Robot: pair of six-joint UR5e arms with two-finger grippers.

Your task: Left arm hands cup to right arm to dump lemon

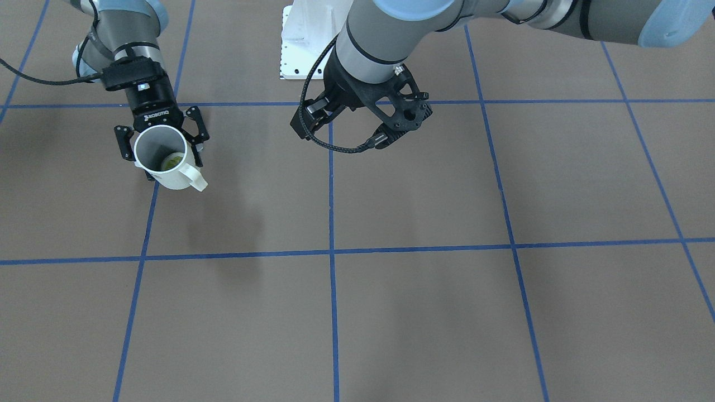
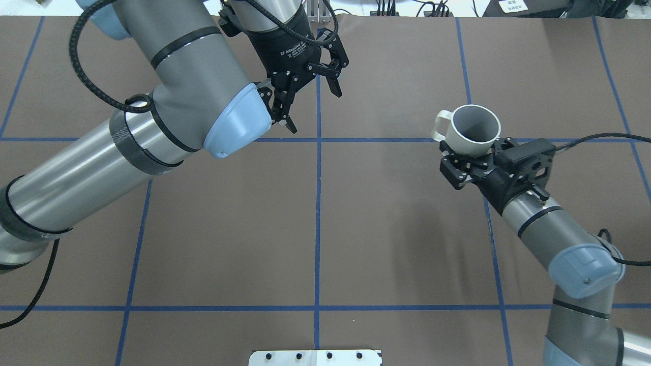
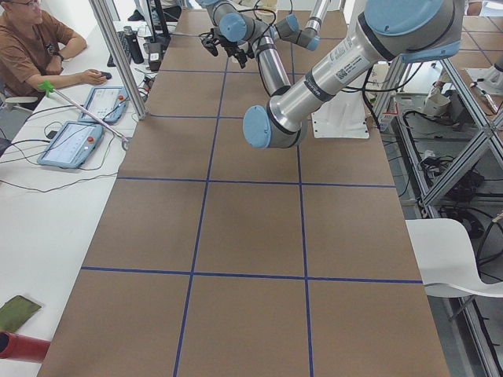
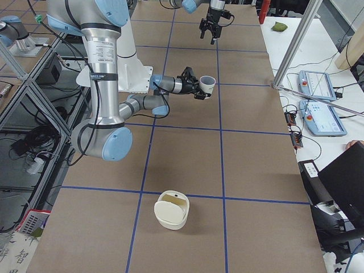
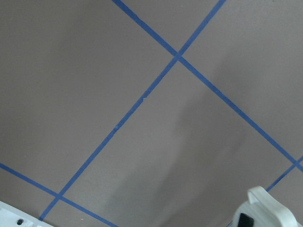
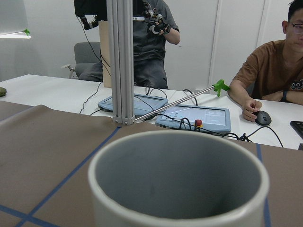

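My right gripper [image 1: 162, 155] is shut on the cream-white cup [image 1: 166, 160] and holds it mouth up above the table, handle pointing away from the wrist. The yellowish-green lemon [image 1: 171, 162] lies inside the cup. From overhead the cup [image 2: 470, 129] sits in the right gripper [image 2: 473, 160], and the lemon is hidden by the cup's wall. The cup's rim [image 6: 180, 142] fills the right wrist view. My left gripper [image 2: 315, 109] is open and empty, well apart from the cup, over the centre tape line at the far side.
The white robot base plate [image 2: 315, 357] is at the near edge. A cream lidded container [image 4: 171, 210] stands on the table at my right end. An aluminium post [image 6: 120, 61], tablets and one seated and one standing operator are beyond the far edge.
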